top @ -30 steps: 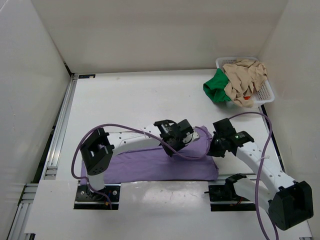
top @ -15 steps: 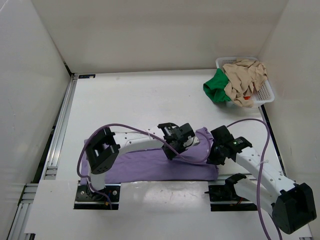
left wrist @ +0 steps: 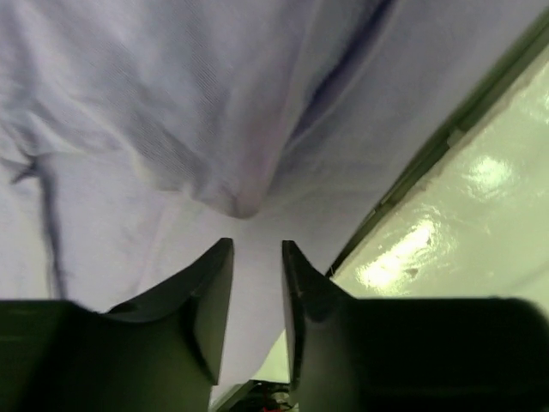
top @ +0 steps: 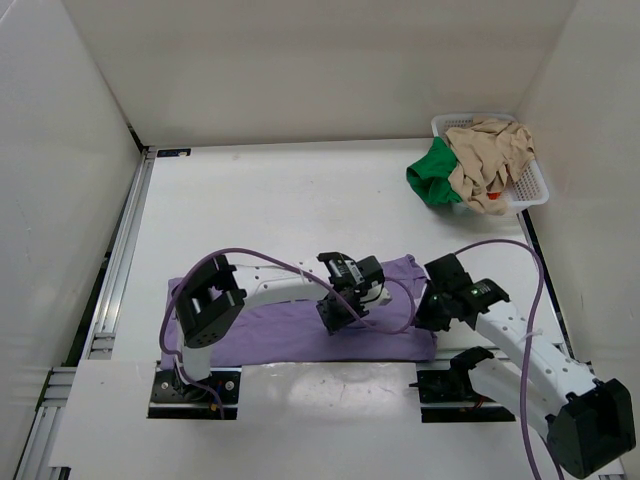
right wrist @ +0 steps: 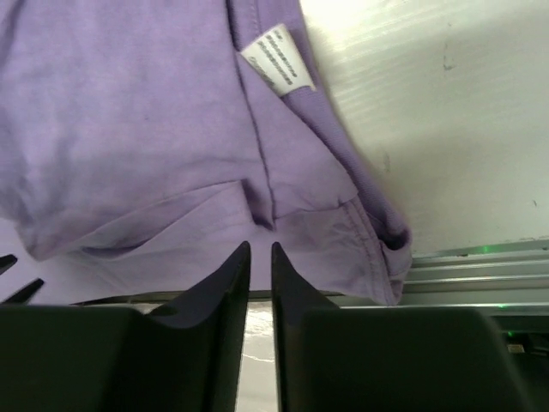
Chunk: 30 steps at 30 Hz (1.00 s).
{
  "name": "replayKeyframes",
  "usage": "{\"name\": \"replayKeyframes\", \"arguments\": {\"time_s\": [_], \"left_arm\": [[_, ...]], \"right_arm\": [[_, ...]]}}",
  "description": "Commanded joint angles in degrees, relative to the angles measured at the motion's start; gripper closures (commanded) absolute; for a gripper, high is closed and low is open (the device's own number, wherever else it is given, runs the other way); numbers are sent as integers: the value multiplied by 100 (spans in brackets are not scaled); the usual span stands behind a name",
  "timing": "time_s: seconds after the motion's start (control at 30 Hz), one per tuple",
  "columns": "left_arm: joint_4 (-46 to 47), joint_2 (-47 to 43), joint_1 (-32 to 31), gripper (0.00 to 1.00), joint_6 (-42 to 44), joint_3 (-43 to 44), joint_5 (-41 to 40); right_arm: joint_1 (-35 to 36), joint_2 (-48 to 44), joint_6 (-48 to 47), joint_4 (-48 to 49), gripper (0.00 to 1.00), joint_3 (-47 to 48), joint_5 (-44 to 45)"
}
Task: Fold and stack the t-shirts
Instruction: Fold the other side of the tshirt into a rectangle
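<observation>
Left gripper [left wrist: 256,247] low centre — jaws just parted, gripping nothing | right gripper [right wrist: 261,249] — narrow slit, empty | lavender t-shirt [top: 280,338] flat, lower middle, under both

lavender t-shirt [top: 290,340], white label [right wrist: 276,58]; green t-shirt [top: 432,178]; tan t-shirt [top: 490,150]; white lattice basket [top: 537,187]

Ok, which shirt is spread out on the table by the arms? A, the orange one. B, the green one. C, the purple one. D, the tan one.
C: the purple shirt lies spread at the near edge under both arms, while the green shirt and tan shirt are bunched at the basket in the far right corner.
</observation>
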Motion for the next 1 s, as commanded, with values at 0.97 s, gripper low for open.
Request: {"name": "replayKeyframes", "arguments": {"time_s": [0.97], "left_arm": [[293,-325,2620,45,-1,-487,272]], "right_arm": [[951,2878,-2200,2297,100,528,-1481]]}}
